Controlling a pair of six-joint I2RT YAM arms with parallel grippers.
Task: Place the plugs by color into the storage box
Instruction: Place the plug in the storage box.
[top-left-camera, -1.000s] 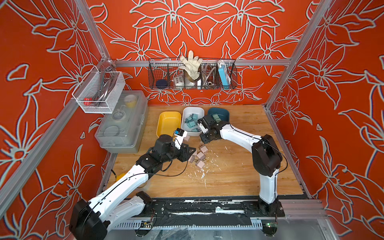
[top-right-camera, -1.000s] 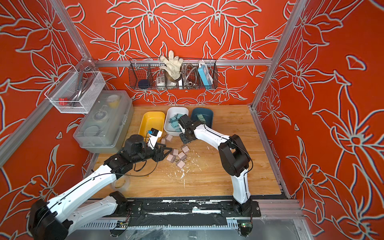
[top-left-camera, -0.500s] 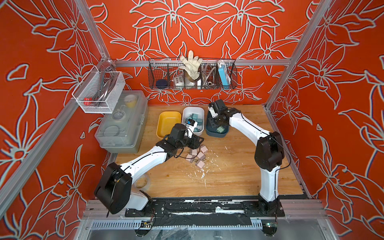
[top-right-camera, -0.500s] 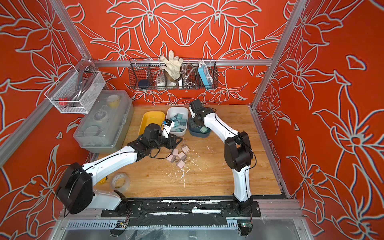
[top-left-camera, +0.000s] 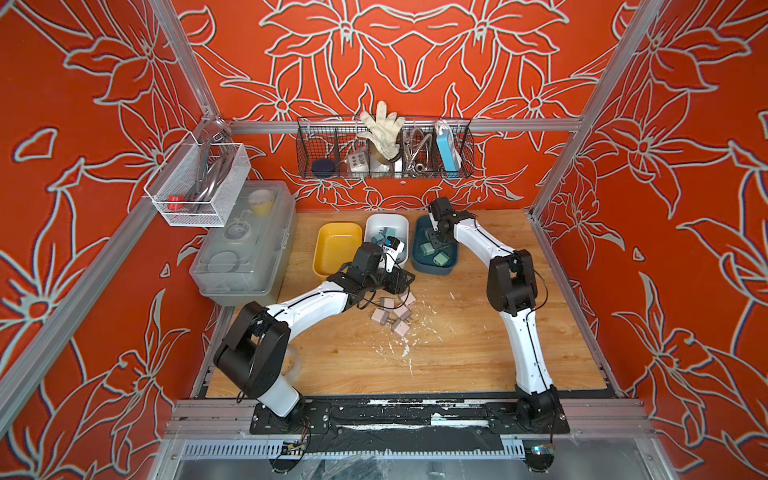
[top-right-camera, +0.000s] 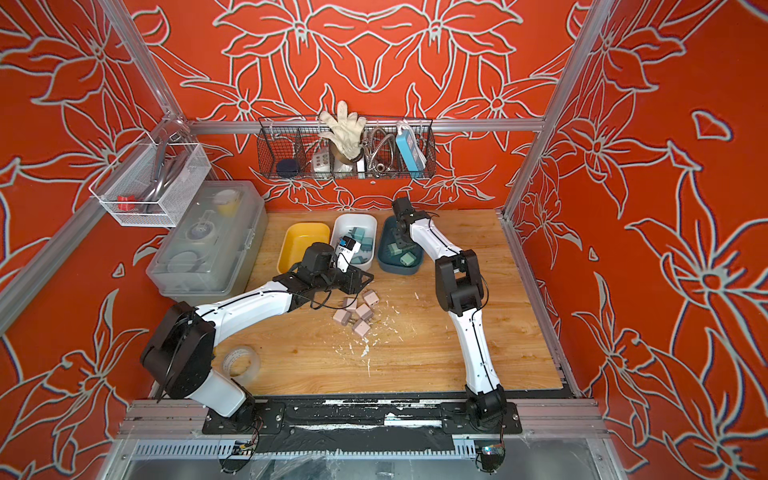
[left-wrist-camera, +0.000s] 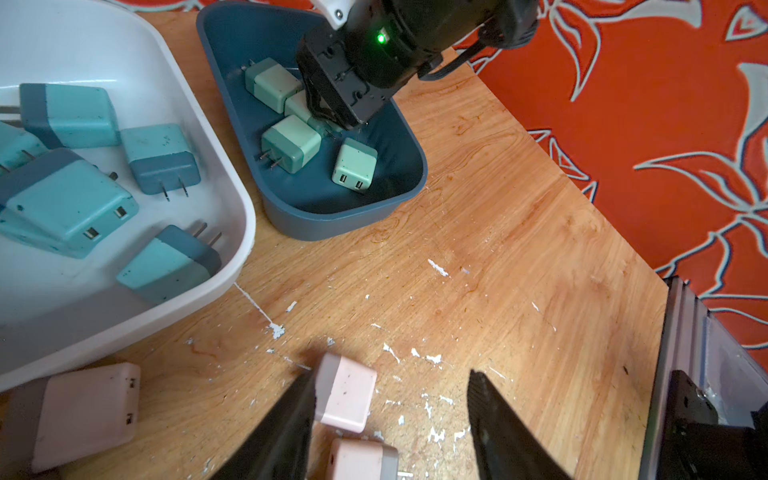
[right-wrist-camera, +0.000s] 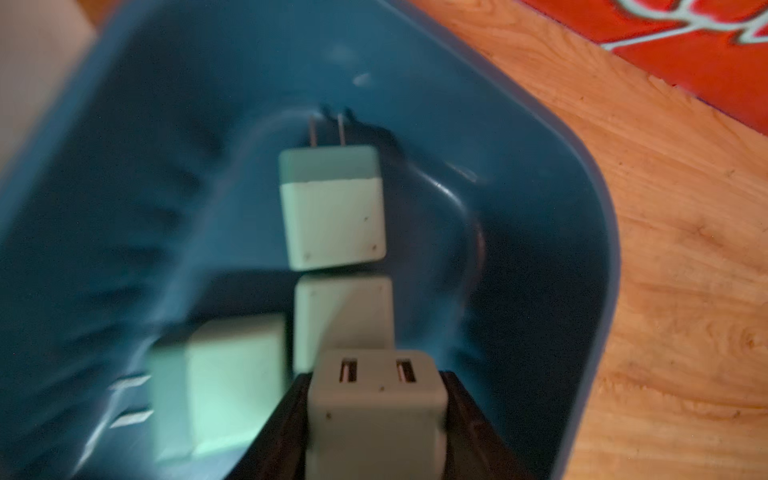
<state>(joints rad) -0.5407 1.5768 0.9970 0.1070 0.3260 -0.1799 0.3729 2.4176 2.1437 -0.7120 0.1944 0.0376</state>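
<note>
Right arm has swung away from the pile and over to the blue bin (top-left-camera: 432, 269) at 1 o'clock on the bench (top-left-camera: 478, 353); its hand now hangs inside the bin. Right fingers (right-wrist-camera: 291, 424) are clamped on a green plug (right-wrist-camera: 376, 399), pinching two opposite sides, with the two-port face toward the wrist camera. It's held clear of the bin floor. Other green plugs (left-wrist-camera: 291, 143) lie loose on that floor, some touching each other.

Left arm has pushed further in since a second ago, and its hand has slid toward 3 o'clock. Left fingers (left-wrist-camera: 494, 424) are part open, gripping nothing, over the bench. One pink plug (left-wrist-camera: 347, 392) lies on the bench, well below them. The remaining pink plugs (top-left-camera: 380, 318) are bunched mid-bench, at 6 o'clock from the white bin (top-left-camera: 386, 216), several touching.

Blue plugs (left-wrist-camera: 70, 203) are piled in the white bin at 12 o'clock, prongs pointing various ways. Yellow bin (top-left-camera: 336, 245) is at 11 o'clock, just beside the white one. The three bins stand in a row along the far edge.

White flecks (top-left-camera: 405, 353) are scattered on the wood around the pink group. Tape roll (top-right-camera: 241, 361) lies at 7 o'clock by the left arm's base.
</note>
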